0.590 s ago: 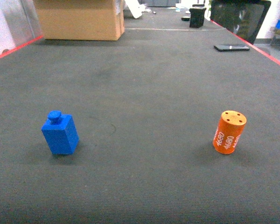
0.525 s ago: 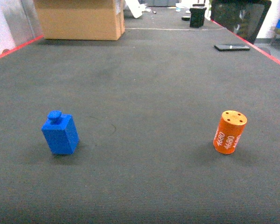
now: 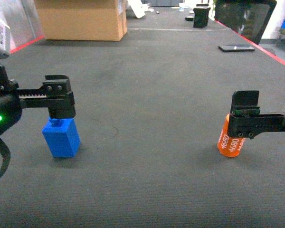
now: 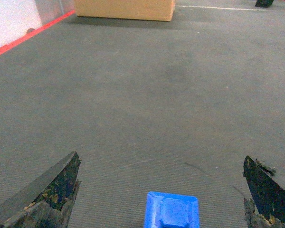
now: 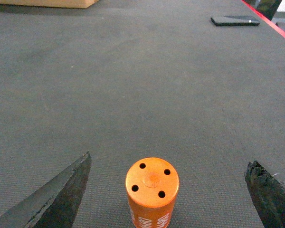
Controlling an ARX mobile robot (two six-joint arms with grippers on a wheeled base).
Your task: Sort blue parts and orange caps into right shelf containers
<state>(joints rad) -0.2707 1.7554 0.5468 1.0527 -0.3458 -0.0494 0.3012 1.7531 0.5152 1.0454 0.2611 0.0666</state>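
Observation:
A blue part (image 3: 61,137), a small block with a knob on top, stands on the dark carpet at the left. My left gripper (image 3: 60,108) hovers just above it, open. In the left wrist view the blue part (image 4: 172,216) sits low between the wide-spread fingers of the left gripper (image 4: 161,159), touching neither. An orange cap (image 3: 230,142) with white lettering stands at the right, partly hidden behind my right gripper (image 3: 245,114). From the right wrist the orange cap (image 5: 152,183) shows its holed top between the open right gripper (image 5: 169,159) fingers. The right shelf containers are not in view.
A cardboard box (image 3: 80,19) stands at the far left back. A flat black device (image 3: 235,48) lies far right, with a dark screen (image 3: 244,19) and a small black box (image 3: 201,16) behind it. Red tape (image 3: 19,47) marks the carpet's side edges.
Both arms have come into the head view: the left gripper now hangs over the blue part, the right one over the orange cap. Neither object has moved.

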